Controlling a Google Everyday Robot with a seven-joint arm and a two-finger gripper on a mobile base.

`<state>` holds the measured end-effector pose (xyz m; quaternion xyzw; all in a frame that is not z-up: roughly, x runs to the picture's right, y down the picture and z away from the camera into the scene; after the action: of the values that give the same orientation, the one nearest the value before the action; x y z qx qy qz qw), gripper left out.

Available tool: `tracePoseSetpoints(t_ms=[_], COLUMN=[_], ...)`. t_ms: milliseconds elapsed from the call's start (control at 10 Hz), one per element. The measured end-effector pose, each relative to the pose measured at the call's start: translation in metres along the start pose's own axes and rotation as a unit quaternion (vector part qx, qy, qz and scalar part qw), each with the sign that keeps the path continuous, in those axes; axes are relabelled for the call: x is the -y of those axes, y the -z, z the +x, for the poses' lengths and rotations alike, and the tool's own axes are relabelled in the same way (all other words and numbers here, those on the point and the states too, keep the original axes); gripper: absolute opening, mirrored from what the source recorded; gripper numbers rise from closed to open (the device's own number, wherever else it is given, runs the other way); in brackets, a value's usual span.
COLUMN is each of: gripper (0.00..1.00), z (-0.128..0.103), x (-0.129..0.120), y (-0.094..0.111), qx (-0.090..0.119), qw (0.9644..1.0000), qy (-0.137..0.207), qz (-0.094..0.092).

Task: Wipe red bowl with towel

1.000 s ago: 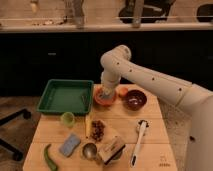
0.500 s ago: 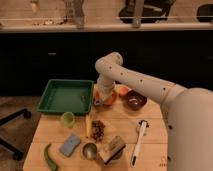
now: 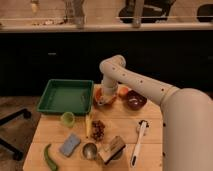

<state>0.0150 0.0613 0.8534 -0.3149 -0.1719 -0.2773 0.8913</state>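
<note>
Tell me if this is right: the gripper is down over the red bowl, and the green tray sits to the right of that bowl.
Not quite. The camera view shows the gripper down over the red bowl, but the green tray sits to the left of that bowl, not the right.

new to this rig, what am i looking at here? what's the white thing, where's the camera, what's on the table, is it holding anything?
The white thing is a robot arm on a mobile base. There is one camera view, looking down at the wooden table; its mount is not on record. The gripper is over the red bowl, beside a green tray. What it holds is hidden. Also there: a darker bowl, green cup, blue sponge, white brush.
</note>
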Motion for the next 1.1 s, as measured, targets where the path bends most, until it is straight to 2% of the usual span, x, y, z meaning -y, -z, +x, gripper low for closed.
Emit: tracePoseSetpoints(t_ms=[400,600,800,1100], gripper=[0.00,0.00,0.00,0.00], z=[0.021,0.010,-0.019,-0.039], x=[0.023,0.032,0.034,0.001], y=[-0.011,-0.012,-0.008,-0.007], qx=[-0.007,-0.007,-0.005,-0.003], qw=[0.9999,0.9996,0.9982,0.9967], qy=[0.010,0.026,0.058,0.077], qz=[-0.009,-0.009,-0.011,-0.027])
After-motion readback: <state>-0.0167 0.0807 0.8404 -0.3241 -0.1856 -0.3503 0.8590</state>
